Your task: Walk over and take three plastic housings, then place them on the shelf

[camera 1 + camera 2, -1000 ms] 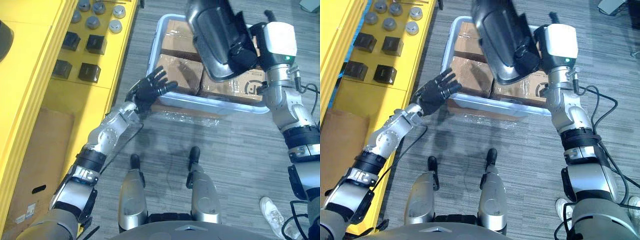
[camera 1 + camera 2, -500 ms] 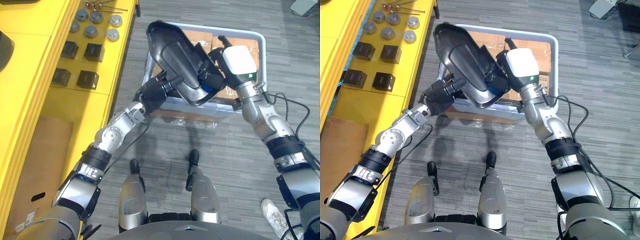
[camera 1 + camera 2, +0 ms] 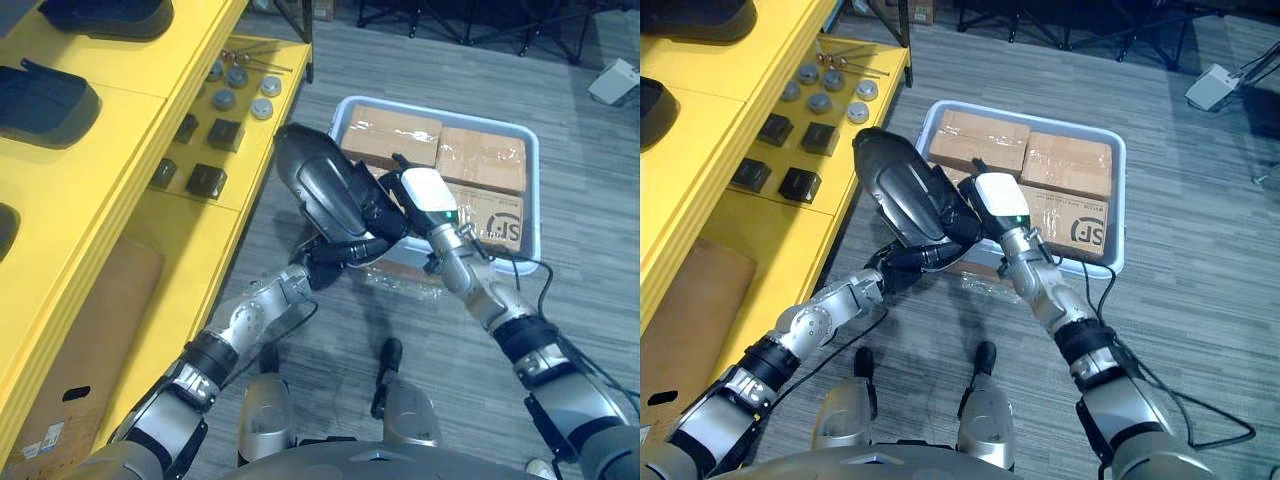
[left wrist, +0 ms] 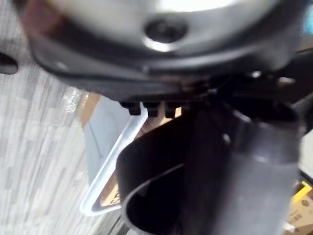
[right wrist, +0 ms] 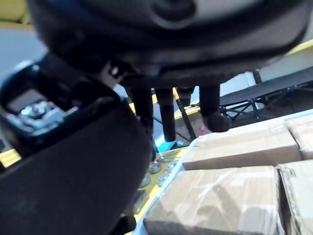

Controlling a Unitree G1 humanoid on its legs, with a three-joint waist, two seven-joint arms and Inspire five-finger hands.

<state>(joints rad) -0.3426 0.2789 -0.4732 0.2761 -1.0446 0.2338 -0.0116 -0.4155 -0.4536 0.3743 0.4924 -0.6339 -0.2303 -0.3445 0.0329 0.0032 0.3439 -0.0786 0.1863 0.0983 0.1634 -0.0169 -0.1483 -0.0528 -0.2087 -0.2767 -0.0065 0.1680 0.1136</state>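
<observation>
Carrying one black plastic housing (image 3: 322, 185) in mid-air, over the near rim of the grey bin (image 3: 533, 190) of cardboard boxes (image 3: 395, 132), w/ both hands on it. Pinching its right edge w/ right hand (image 3: 390, 222): thumb vs. first finger, by the look of the right wrist view, w/ the other fingers fairly straight alongside. Propping its lower, nearer end from below w/ left hand (image 3: 328, 265); fully open, tucked under the shell.

Key relation: lying w/ long axis running from the low end by the hands up and away, leaning left, i.e. far tip pointing toward the yellow shelf (image 3: 100, 170). As for that shelf: well to the left of the housing, on the left-arm side, so left arm nearer. Bearing three shelved housings (image 3: 48, 98) on top level, long axes roughly across the board. Lower level taken up w/ small black blocks (image 3: 207, 180) and round caps (image 3: 240, 90).

Prob. next: swing left + lift to top level, turn long axis to match the others, set down on bare yellow near them. Likely means reaching the right arm across the body, so expect more of the load on the left hand. Watch clearance vs. shelf edge.
</observation>
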